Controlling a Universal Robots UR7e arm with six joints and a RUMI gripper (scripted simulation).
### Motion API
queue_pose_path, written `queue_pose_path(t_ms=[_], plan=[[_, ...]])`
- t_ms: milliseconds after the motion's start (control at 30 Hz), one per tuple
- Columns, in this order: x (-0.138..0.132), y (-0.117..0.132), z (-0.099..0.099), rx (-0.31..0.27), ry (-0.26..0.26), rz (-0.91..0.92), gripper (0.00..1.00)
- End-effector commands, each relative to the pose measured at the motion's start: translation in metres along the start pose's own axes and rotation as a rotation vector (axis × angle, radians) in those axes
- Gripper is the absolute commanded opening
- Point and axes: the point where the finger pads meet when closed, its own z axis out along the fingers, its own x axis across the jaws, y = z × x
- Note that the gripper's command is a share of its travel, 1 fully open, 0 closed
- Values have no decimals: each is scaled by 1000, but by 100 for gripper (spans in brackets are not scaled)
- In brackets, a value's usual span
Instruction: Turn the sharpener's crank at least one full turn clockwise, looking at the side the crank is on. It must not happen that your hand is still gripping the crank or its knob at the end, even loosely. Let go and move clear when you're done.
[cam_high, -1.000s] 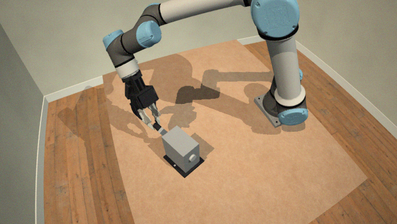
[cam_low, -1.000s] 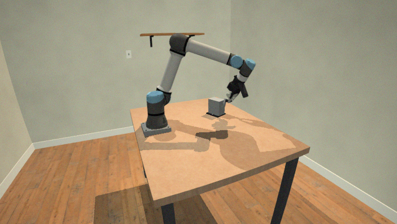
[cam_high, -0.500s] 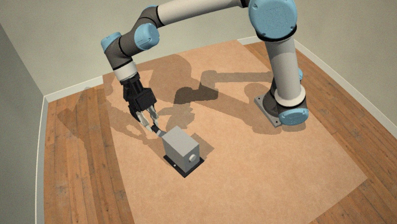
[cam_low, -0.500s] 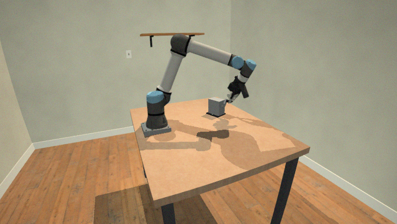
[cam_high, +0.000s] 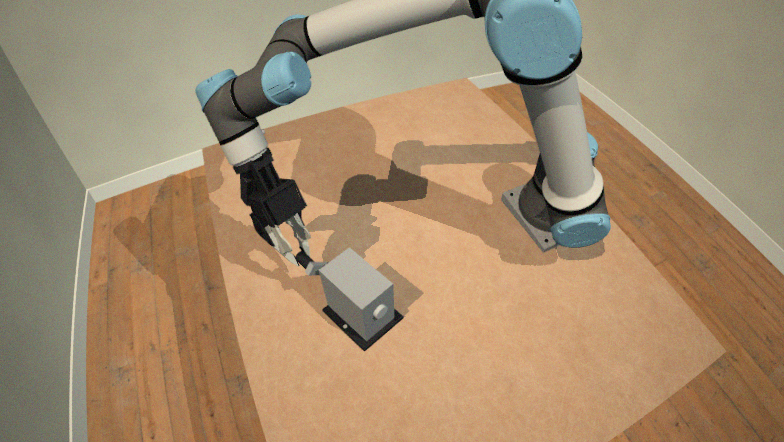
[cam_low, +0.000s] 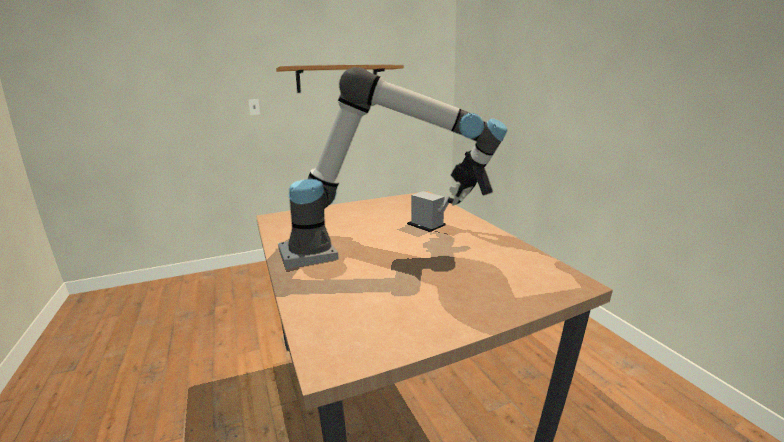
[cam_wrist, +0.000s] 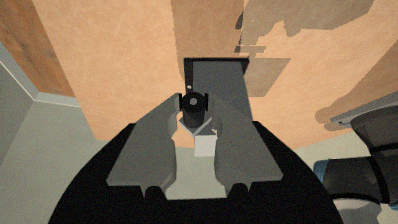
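Note:
The sharpener (cam_high: 357, 296) (cam_low: 426, 208) (cam_wrist: 220, 87) is a grey box on a black base plate, standing on the table. Its crank sticks out of the side that faces away from the arm's base. The crank's dark handle (cam_high: 303, 258) (cam_wrist: 193, 107) is a short black cylinder on a pale grey arm (cam_wrist: 205, 142). My gripper (cam_high: 296, 251) (cam_low: 452, 199) (cam_wrist: 193, 94) is shut on the crank handle, one finger on each side of it. In the top view the handle stands at the box's upper left corner.
The arm's base (cam_high: 554, 211) (cam_low: 307, 241) is bolted to the table (cam_high: 494, 340) (cam_low: 417, 323). The sharpener stands near the table's far edge, with the wooden floor (cam_high: 148, 329) and the wall beyond. A small shelf (cam_low: 337, 68) hangs on the wall.

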Motion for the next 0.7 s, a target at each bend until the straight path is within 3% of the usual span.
queue_pose_path(t_ms=[0,667], plan=[[-3,-1,2,1,-1,0,9],[-11,-9,15,1,-1,0,9]])
